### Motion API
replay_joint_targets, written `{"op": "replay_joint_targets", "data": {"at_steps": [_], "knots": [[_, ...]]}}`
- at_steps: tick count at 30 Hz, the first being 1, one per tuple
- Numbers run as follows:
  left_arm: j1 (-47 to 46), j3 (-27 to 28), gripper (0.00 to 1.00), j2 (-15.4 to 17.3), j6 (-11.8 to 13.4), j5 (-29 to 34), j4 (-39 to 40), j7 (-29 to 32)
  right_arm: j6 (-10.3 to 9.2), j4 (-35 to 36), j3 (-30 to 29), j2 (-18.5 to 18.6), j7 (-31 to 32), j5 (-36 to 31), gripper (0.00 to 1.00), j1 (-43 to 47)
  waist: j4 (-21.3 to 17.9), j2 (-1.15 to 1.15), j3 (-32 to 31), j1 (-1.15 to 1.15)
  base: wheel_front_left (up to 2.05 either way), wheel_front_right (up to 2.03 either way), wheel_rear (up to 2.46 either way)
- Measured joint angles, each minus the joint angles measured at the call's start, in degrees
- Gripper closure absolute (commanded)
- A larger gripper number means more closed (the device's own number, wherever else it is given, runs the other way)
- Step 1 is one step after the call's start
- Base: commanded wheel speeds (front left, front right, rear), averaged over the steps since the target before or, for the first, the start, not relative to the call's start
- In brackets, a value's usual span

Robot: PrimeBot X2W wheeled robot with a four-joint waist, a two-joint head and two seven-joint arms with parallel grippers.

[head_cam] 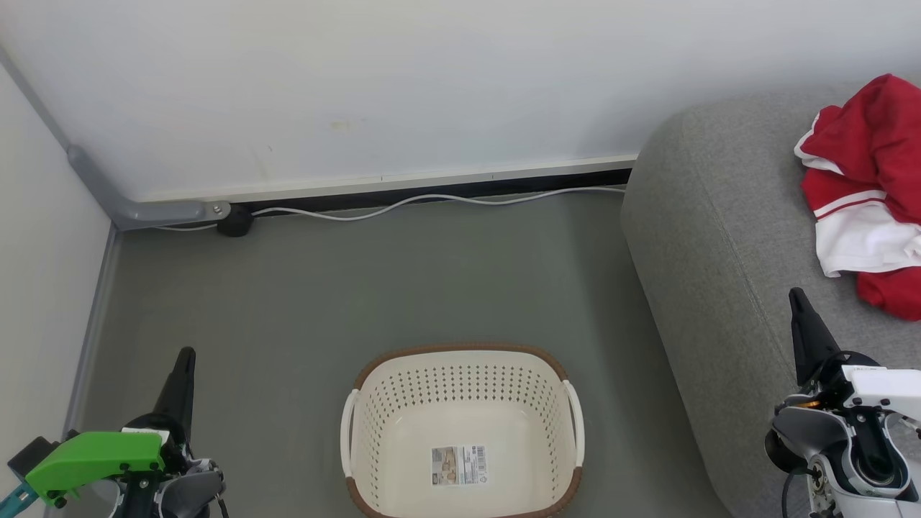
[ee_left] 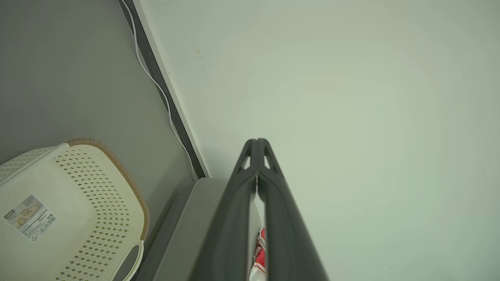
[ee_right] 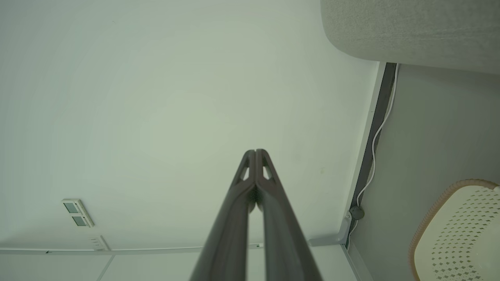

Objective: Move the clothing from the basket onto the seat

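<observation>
Open floor left of and behind basket, its top unblocked.
On the right, seat rises near basket; clothing heaped on it; cable hugs back wall; side wall left.

The clothing runs off the right edge (label print illegible).

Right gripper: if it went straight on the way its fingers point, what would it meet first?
Probably the wall: in the right wrist view the shut right gripper aims at bare wall, with the sofa and basket off to one side. Depth is unclear.
</observation>
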State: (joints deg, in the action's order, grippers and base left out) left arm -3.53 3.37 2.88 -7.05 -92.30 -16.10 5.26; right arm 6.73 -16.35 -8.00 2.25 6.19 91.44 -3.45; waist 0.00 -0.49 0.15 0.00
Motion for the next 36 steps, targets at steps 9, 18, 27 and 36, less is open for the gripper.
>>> {"op": "replay_joint_targets", "data": {"at_steps": [9,18,27,36], "knots": [[0.00,0.01,1.00,-0.01,0.00,0.00,-0.02,0.00,0.00,0.02,0.01,0.00,0.00,0.20,1.00,0.00,0.00,0.00,0.00,0.00,0.00,0.00,0.00],[-0.01,0.03,1.00,-0.01,0.00,0.00,-0.03,0.00,0.00,0.09,0.01,0.00,0.00,0.25,1.00,0.00,0.00,0.00,0.00,0.00,0.00,0.00,0.00],[-0.01,0.05,1.00,-0.02,0.00,0.00,-0.03,0.00,0.00,0.14,0.01,0.00,0.00,0.26,1.00,0.00,0.00,0.00,0.00,0.00,0.00,0.00,0.00],[-0.01,0.08,1.00,-0.02,0.00,0.00,-0.02,0.00,0.00,0.16,0.01,0.00,0.00,0.26,1.00,-0.01,0.00,0.00,0.00,0.00,0.00,0.00,0.00]]}}
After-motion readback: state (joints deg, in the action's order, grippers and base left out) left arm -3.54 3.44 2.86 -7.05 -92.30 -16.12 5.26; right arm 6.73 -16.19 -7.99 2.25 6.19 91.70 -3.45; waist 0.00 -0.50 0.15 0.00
